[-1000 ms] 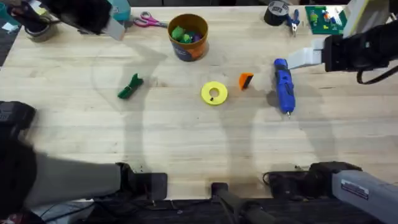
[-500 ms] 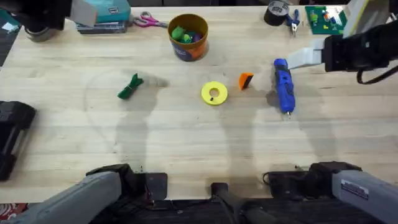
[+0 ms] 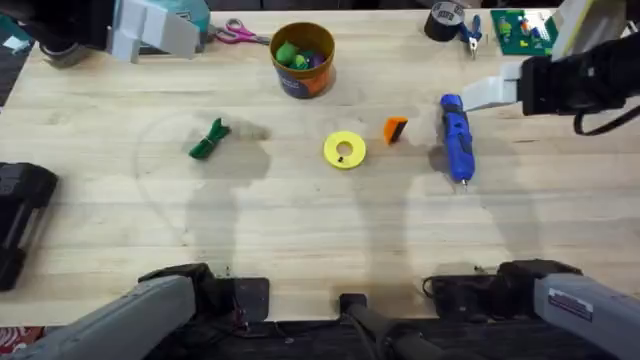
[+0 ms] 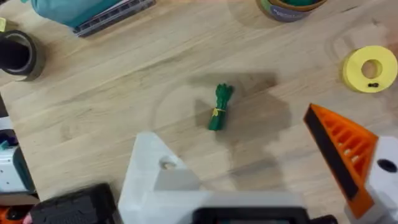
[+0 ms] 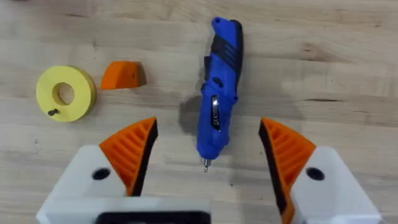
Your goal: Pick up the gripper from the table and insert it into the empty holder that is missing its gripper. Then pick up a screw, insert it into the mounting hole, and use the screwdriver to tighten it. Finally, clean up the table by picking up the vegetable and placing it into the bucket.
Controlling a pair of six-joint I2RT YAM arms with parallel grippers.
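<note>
Nothing is done yet: the orange wedge (image 3: 396,129), the screwdriver (image 3: 456,137) and the vegetable (image 3: 210,139) lie on the table (image 3: 300,220). Both arms' jaws stand apart, holding nothing.

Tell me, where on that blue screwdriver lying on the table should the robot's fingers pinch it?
Probably across the thick middle of the screwdriver, coming straight down from above. It lies flat on the table, and the right gripper hangs over it, its open fingers straddling the body near the tip. The barrel is long and narrow, so closing on its two long sides should hold best.
</note>
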